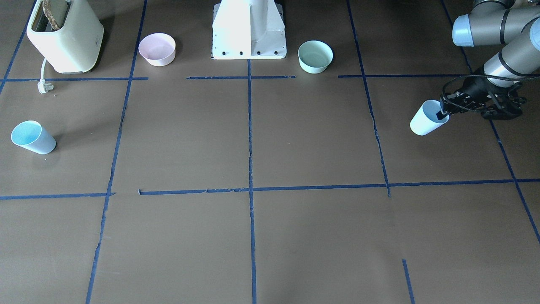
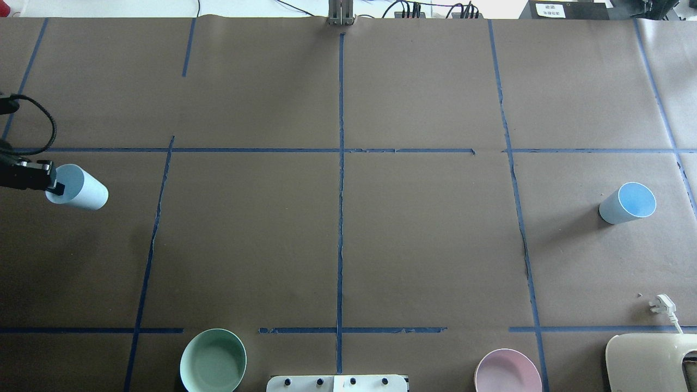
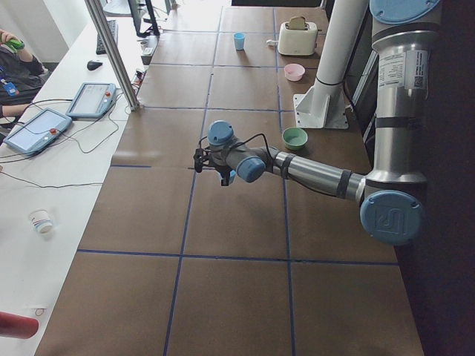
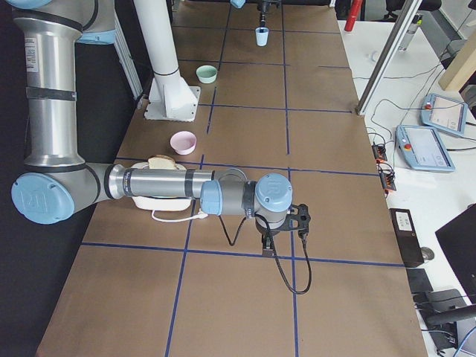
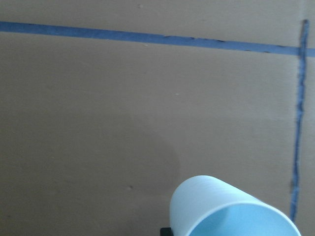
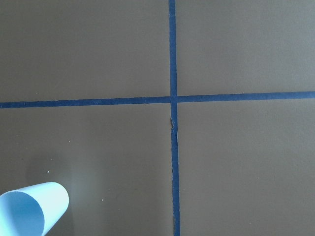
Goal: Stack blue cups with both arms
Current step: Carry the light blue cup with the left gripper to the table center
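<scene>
Held cup (image 1: 424, 123); free cup (image 1: 36, 139) upright

2 pale blue cups (image 1: 33, 137) (image 1: 424, 123), pink bowl (image 1: 157, 49), mint-green bowl (image 1: 315, 56), brown blue-taped table (image 1: 312, 139)

The table (image 2: 425, 245) is papered brown and marked off by blue tape lines (image 2: 341, 218). A white bench (image 3: 22, 274) runs alongside, holding two tablets (image 3: 90, 99) and a keyboard (image 3: 106, 37). Light is soft, even.

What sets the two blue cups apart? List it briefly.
The left cup has the left hand pinching its rim, one finger inside; the right cup stands free, untouched. The left cup is nearer the green bowl, the right cup nearer the pink bowl. Both are pale blue, tapered, mouth up.
</scene>
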`<action>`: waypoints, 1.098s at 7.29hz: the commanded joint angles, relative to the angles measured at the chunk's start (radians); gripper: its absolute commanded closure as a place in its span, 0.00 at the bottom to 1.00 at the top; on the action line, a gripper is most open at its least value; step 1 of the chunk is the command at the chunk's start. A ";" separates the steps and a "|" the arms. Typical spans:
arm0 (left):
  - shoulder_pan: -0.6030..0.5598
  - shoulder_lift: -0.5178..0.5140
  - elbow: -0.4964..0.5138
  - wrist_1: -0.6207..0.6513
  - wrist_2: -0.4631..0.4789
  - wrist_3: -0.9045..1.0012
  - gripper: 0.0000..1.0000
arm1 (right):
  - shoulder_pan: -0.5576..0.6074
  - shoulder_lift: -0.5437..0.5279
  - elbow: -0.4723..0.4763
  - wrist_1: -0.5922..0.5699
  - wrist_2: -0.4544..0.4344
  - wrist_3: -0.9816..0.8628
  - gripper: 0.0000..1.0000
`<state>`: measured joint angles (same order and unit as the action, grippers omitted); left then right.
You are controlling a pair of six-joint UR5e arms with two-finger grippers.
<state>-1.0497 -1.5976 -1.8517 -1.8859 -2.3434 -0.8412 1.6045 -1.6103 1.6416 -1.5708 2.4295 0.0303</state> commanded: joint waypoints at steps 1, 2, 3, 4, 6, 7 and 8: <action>0.110 -0.241 -0.032 0.209 0.053 -0.184 0.98 | 0.000 0.004 0.003 0.000 0.000 -0.001 0.00; 0.261 -0.369 -0.018 0.252 0.129 -0.361 0.98 | 0.000 0.006 0.013 0.000 0.003 0.000 0.00; 0.352 -0.489 0.017 0.289 0.198 -0.483 0.98 | 0.000 0.003 0.015 0.000 0.002 -0.001 0.00; 0.406 -0.596 0.082 0.289 0.229 -0.572 0.98 | 0.000 0.000 0.017 0.000 0.000 -0.001 0.00; 0.456 -0.696 0.189 0.277 0.254 -0.589 0.97 | 0.000 -0.002 0.018 0.000 0.000 -0.001 0.00; 0.477 -0.719 0.213 0.274 0.303 -0.585 0.97 | 0.000 -0.003 0.020 0.000 0.000 -0.001 0.00; 0.484 -0.748 0.265 0.268 0.305 -0.588 0.97 | 0.000 -0.003 0.024 0.000 0.002 -0.003 0.00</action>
<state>-0.5842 -2.3084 -1.6415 -1.6119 -2.0595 -1.4261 1.6045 -1.6129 1.6618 -1.5708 2.4301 0.0288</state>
